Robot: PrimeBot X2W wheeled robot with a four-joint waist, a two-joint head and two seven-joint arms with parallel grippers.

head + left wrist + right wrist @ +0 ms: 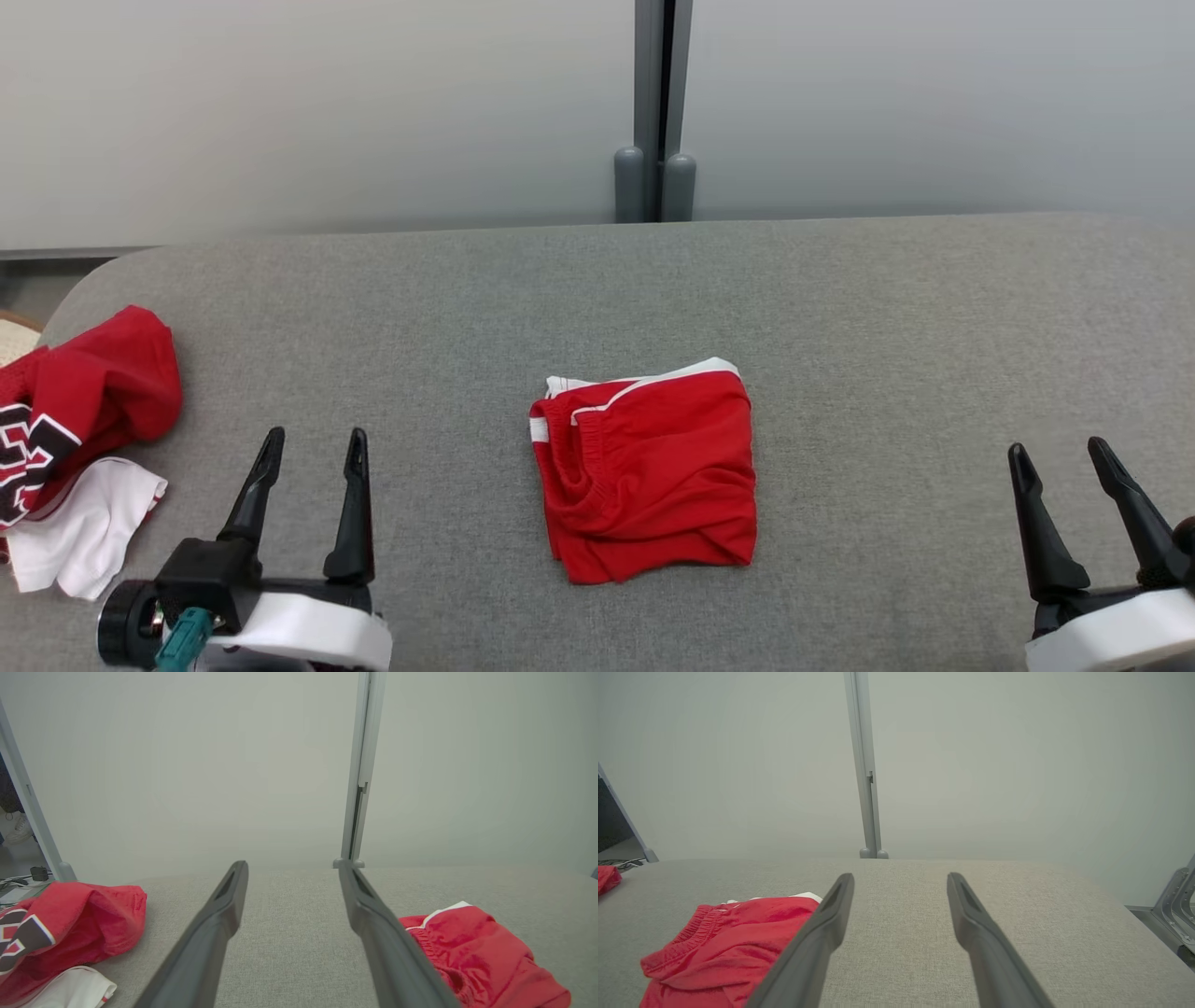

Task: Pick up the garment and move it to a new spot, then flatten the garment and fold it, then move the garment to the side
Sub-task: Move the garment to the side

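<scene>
Sitting folded in the middle of the grey surface [840,308], the red garment [653,476] was touched by nothing. Left gripper [316,437] and right gripper [1057,448] were parked either side, fingers spread wide, nothing held. More clothes [84,401] were heaped far left.

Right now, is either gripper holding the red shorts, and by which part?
Nothing is held: the left gripper and right gripper stand open, clear of the red shorts.
</scene>
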